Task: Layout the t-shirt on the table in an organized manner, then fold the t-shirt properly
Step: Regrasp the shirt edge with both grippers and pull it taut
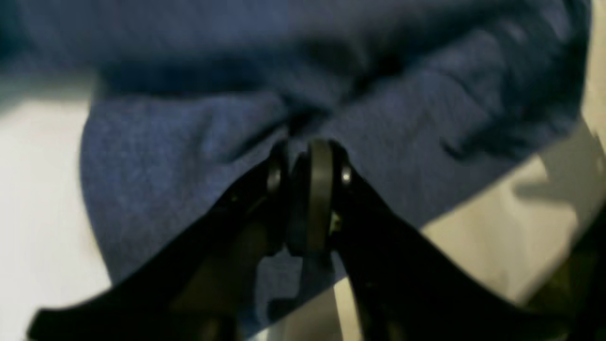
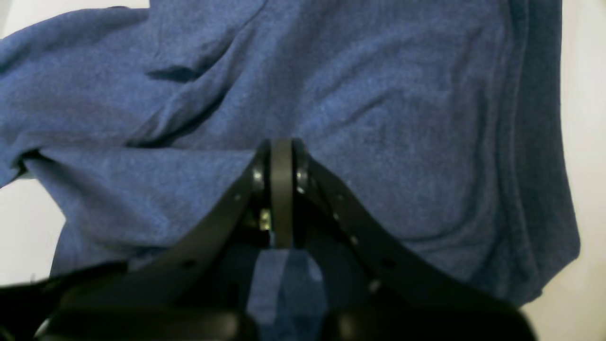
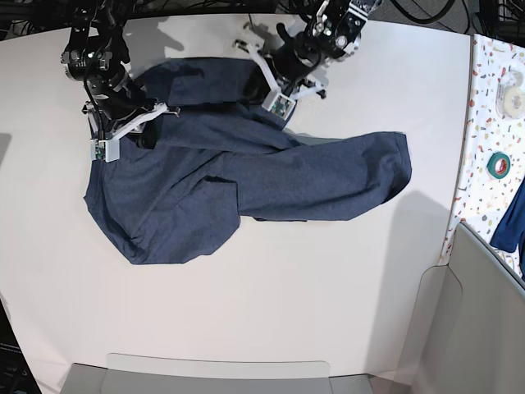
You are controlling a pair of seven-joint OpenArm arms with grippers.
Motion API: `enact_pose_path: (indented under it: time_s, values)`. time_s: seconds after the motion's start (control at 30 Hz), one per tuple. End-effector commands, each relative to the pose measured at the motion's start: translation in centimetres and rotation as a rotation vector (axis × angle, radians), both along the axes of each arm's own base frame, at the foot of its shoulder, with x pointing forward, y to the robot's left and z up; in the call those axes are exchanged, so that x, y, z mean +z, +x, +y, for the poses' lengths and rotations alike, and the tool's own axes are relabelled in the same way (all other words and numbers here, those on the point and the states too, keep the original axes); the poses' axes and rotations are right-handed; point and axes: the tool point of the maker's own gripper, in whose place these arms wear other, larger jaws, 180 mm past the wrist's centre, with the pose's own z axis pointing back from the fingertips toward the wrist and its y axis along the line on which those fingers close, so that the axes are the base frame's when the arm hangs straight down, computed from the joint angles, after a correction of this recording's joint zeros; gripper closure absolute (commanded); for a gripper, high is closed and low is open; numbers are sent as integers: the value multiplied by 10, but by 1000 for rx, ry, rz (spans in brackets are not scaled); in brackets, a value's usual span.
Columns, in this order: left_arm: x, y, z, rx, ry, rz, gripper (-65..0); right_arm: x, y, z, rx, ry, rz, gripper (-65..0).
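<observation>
**Navy cloth below both claws: laying-out step**

Left claw (image 1: 307,156) and right claw (image 2: 281,158) are both above the t-shirt (image 3: 246,172), which lies rumpled and doubled over on the white surface (image 3: 287,312). Layout looks unfinished; next, the claws should probably take hold and draw apart to spread it flat.

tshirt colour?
Heathered dark navy-blue cotton t-shirt, plain side showing; clearest in the right wrist view.

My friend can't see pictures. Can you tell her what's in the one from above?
A dark blue t-shirt lies crumpled on a big white table. Two robot arms reach in from the far edge: the right end effector and the left end effector both hover above the shirt.
</observation>
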Motion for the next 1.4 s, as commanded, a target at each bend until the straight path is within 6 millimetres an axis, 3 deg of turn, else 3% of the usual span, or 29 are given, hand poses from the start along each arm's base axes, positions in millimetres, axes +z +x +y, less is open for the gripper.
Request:
enact_pose_path:
  time_s: [0.0, 0.17, 0.5, 0.73, 0.83, 0.9, 1.07, 1.23, 1.37]
  values:
    - [2, -7, 4, -15, 21, 8, -140, 11, 5, 1, 5, 3, -44, 0]
    - [31, 4, 2, -16, -13, -66, -232, 10, 3, 1, 6, 3, -41, 0]
    - [62, 13, -3, -4, -62, -148, -239, 12, 0, 7, 28, 40, -43, 0]
    - [83, 40, 7, 125, -96, -255, -236, 18, -8, 65, 268, 125, -53, 0]
    - [88, 53, 23, 181, -87, -299, -208, 16, -16, 85, 344, 131, -38, 0]
    - [89, 60, 35, 218, -71, -312, -153, 13, -22, 97, 397, 134, -24, 0]
    - [89, 76, 74, 325, -7, -339, -8, 4, -35, 96, 470, 86, 15, 0]
    - [90, 87, 110, 404, 48, -363, -27, -5, -41, 78, 486, 22, 51, 0]
    - [91, 92, 127, 442, 75, -374, -33, -16, -46, 72, 491, 0, 85, 0]
